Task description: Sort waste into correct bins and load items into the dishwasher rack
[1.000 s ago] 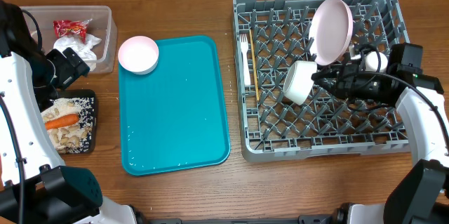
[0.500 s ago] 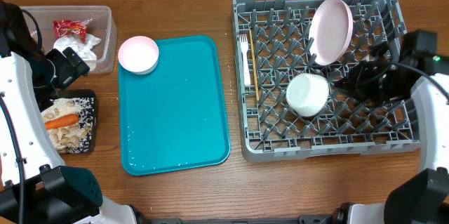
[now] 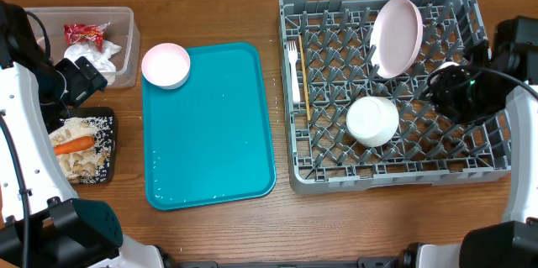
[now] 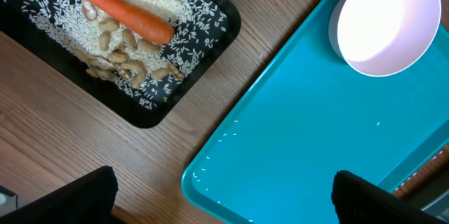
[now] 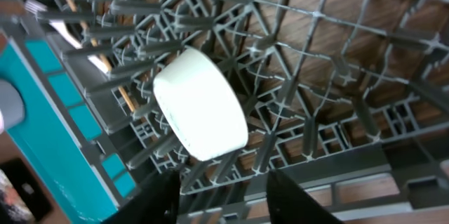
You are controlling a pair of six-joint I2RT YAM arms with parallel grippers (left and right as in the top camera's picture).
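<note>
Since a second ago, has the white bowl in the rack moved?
Yes. The white bowl shifted away from the pink plate, toward the near edge of the dishwasher rack.

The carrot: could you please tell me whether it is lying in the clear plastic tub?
No, the carrot lies on the rice in the black tray, outside the clear tub.

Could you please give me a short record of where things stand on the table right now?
Rack: white bowl, pink plate, fork, wooden stick
Teal tray: pink bowl on its corner
Clear tub: red wrapper, napkin
Black tray: carrot, rice, scraps
Left hand: open, empty
Right hand: open, empty
</note>
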